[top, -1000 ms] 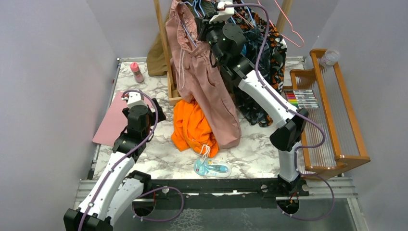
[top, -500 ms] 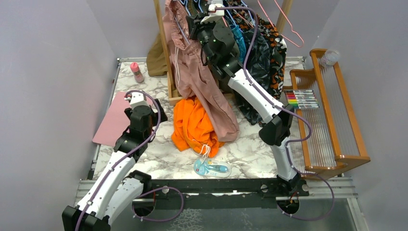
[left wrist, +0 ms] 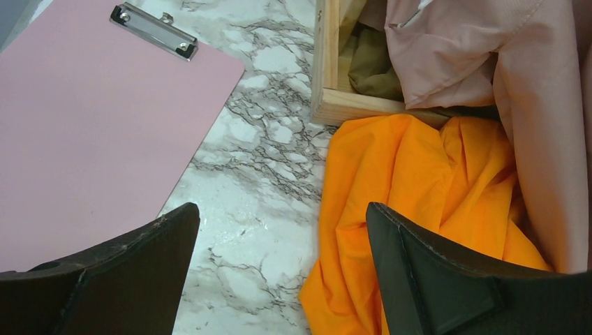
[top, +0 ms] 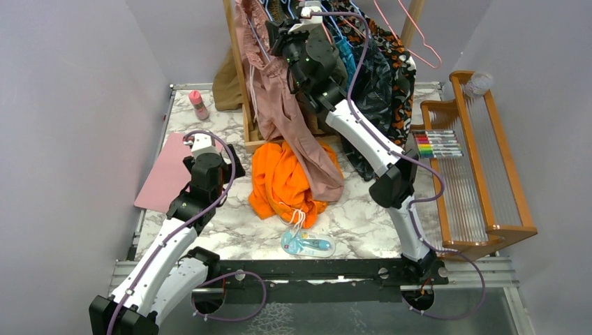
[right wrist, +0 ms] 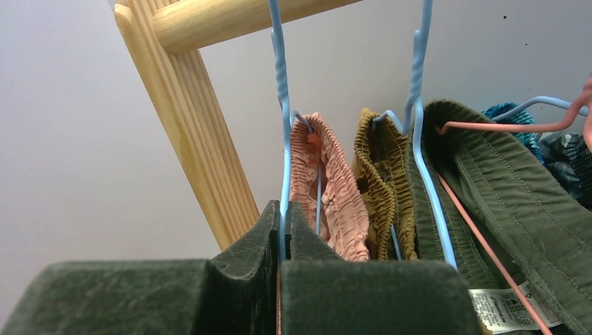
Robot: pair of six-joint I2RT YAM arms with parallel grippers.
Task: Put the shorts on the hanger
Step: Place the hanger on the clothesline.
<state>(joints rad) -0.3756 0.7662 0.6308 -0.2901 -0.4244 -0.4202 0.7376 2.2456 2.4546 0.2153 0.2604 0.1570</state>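
Right wrist view: the right gripper pinches the blue hanger, with the pink shorts bunched on it below the wooden rail. Left gripper is spread wide above the table. A wooden tray holds markers.

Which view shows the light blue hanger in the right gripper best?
Right wrist: the hanger wire is pinched in the shut right gripper, its twisted neck rising past the wooden rail. Top external shows little of it behind the right arm and hanging clothes; left wrist misses it.
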